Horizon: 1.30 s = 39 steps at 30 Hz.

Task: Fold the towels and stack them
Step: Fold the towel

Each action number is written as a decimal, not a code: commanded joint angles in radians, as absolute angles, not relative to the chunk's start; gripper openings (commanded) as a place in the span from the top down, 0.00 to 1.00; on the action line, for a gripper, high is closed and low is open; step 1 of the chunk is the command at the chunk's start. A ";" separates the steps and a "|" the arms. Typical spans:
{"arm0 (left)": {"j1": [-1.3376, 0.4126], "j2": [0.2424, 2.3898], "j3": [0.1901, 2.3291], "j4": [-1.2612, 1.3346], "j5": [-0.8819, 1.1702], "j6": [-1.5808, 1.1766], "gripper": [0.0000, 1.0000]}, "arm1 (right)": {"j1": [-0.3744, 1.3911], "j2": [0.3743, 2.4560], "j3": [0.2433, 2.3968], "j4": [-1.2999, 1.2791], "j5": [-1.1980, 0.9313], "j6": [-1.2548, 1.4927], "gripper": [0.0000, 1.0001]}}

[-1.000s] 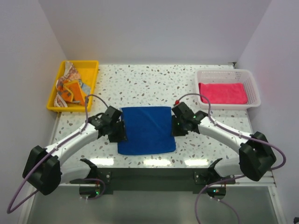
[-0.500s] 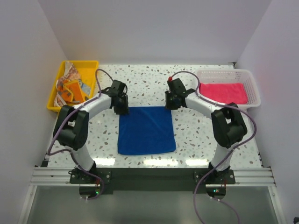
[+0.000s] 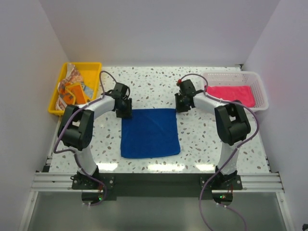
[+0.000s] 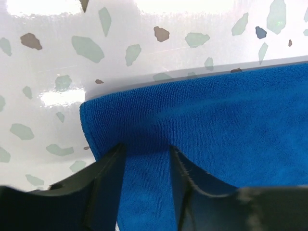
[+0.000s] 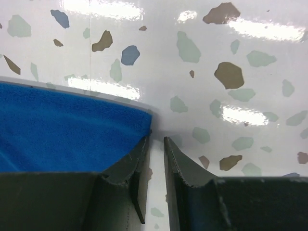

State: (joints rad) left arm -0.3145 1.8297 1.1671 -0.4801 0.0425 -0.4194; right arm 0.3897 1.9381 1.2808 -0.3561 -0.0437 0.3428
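A royal blue towel lies flat in the middle of the table. My left gripper is down on its far left corner. In the left wrist view its fingers stand apart, with the blue cloth filling the gap. My right gripper is at the far right corner. There the jaws stand open by a narrow gap with bare table between them, and the left finger touches the corner of the towel. A pink towel lies in the basket. Orange towels sit crumpled in the tray.
The yellow tray stands at the far left edge of the speckled table. The white mesh basket stands at the far right. White walls close in the left, back and right sides.
Both arms have swung from the towel's side edges up to its two far corners. In the last half second both grippers have moved a little. The towel lies much as before.
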 commanded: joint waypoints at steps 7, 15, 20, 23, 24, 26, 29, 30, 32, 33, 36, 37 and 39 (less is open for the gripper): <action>-0.281 1.746 1.281 -0.448 0.003 -0.151 0.14 | 0.371 1.896 1.478 -0.518 -0.124 -0.072 0.61; -0.218 1.834 1.335 -0.419 0.178 0.179 0.03 | 0.364 2.029 1.669 -0.721 -0.271 -0.340 0.48; -0.204 1.885 1.383 -0.485 0.313 0.299 0.02 | 0.364 2.104 1.765 -0.843 -0.364 -0.468 0.43; -0.204 1.946 1.443 -0.572 0.368 0.370 0.03 | 0.365 2.163 1.834 -0.933 -0.390 -0.544 0.45; -0.204 1.972 1.456 -0.589 0.374 0.388 0.05 | 0.364 2.171 1.842 -0.940 -0.390 -0.570 0.46; -0.204 1.989 1.486 -0.620 0.379 0.405 0.06 | 0.364 2.192 1.858 -0.953 -0.393 -0.589 0.49; -0.204 2.005 1.514 -0.657 0.365 0.436 0.08 | 0.364 2.220 1.882 -0.969 -0.394 -0.617 0.51; -0.204 2.008 1.519 -0.660 0.365 0.451 0.08 | 0.364 2.227 1.885 -0.969 -0.394 -0.624 0.52; -0.204 2.014 1.531 -0.683 0.371 0.469 0.09 | 0.364 2.256 1.904 -0.992 -0.393 -0.633 0.53; -0.204 2.023 1.534 -0.689 0.374 0.474 0.09 | 0.364 2.266 1.910 -1.000 -0.394 -0.637 0.53; -0.204 2.049 1.551 -0.719 0.379 0.491 0.10 | 0.364 2.292 1.922 -1.012 -0.406 -0.644 0.54; -0.204 2.054 1.555 -0.732 0.374 0.495 0.10 | 0.364 2.295 1.914 -0.996 -0.413 -0.646 0.54; -0.204 2.068 1.560 -0.735 0.362 0.500 0.11 | 0.365 2.306 1.916 -0.989 -0.419 -0.641 0.54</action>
